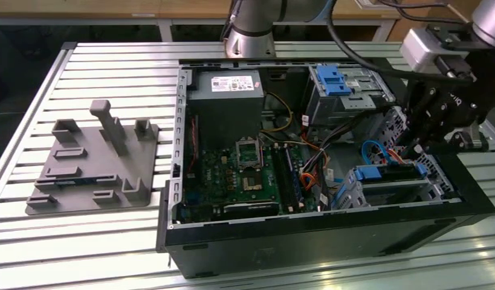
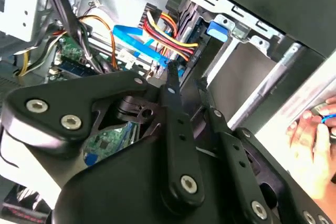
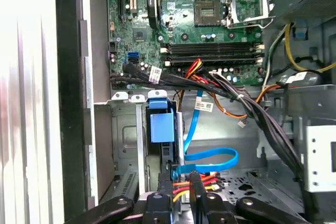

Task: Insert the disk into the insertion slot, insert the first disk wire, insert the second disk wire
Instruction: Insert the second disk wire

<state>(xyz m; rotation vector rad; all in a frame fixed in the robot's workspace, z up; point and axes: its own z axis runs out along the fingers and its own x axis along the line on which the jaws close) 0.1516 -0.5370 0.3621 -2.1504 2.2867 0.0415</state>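
A: Where is the black two-finger gripper (image 3: 181,195)?
B: Low in the grey perforated sheet-metal drive cage (image 1: 428,175), fingers part open at the dark plug of the thin flat blue cable (image 3: 210,160), beside the red-orange wire bundle (image 3: 197,184).
A: What does only the second wrist view show?
B: A person's hand (image 2: 315,145) outside the case. No print is legible.
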